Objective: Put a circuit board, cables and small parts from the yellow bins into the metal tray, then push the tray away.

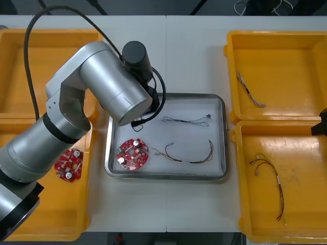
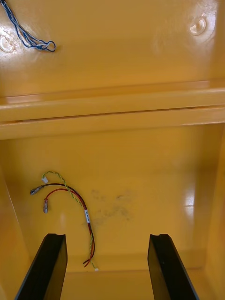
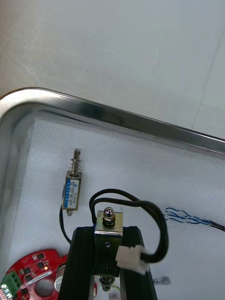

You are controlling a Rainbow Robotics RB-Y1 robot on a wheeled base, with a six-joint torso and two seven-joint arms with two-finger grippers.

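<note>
My left pincer [image 3: 108,234] hangs over the tray's [image 3: 117,112] far left corner. It is clamped on a small metal part [image 3: 108,219], and the part's looped black lead [image 3: 157,220] ends in a white plug [image 3: 131,260]. The part is held above the tray's white lining and has not been set down.

Several things already lie in the tray. A second metal part [image 3: 72,187] with a spring on one end rests near that same corner. A round red circuit board [image 1: 133,153] sits in the near left corner. A thin blue and white cable [image 1: 186,120] crosses the far half of the tray, and a red and yellow cable [image 1: 186,153] curves across the near half.

My right pincer [image 2: 108,267] waits to the right of the tray with its fingers apart. It is raised over the nearer yellow bin [image 2: 140,187], above a spare red and yellow cable [image 2: 75,199].

To the left of the tray, a spare board [image 1: 69,164] lies in the near bin on that side.

As I judge it, loading is nearly done. What is left is to lower and release the part I hold, draw my arm clear, and then push the tray away, which has not begun.
</note>
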